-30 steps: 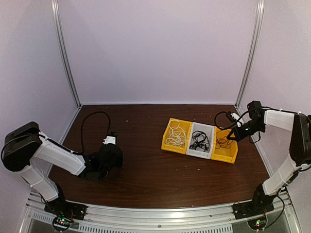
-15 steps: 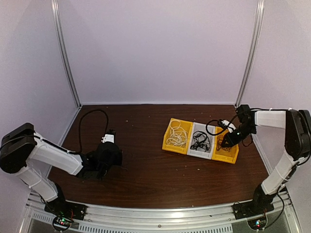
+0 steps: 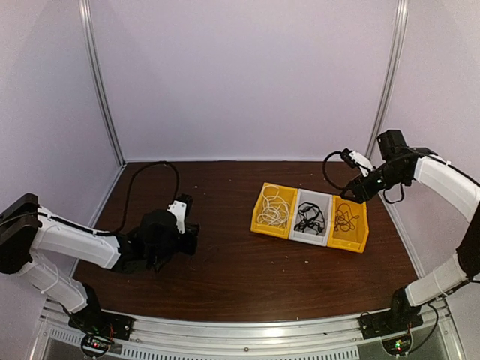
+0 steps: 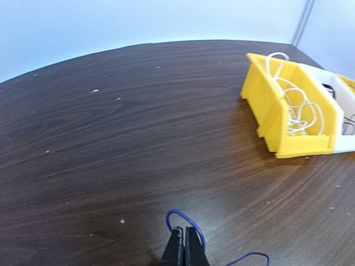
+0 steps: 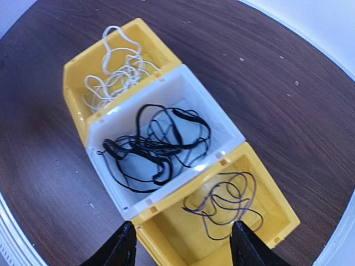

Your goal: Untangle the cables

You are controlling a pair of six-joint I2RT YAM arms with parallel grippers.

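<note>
Cables (image 5: 158, 144) sorted in bins below wide-open right gripper (image 5: 180, 244); left gripper (image 4: 184, 250) pinches blue cable (image 4: 191, 227).

The dark brown wood-grain table (image 4: 111, 144) looks smooth, faintly glossy; beside it, the yellow plastic bin (image 4: 288, 130) shines, holding thin white rubbery cables (image 4: 297, 102).

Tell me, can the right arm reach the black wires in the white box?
Probably yes. The right end effector hangs open just above the bins, and the black cable lies loose in the open-topped white bin with nothing covering it. The bin walls might crowd the fingers a little.
</note>
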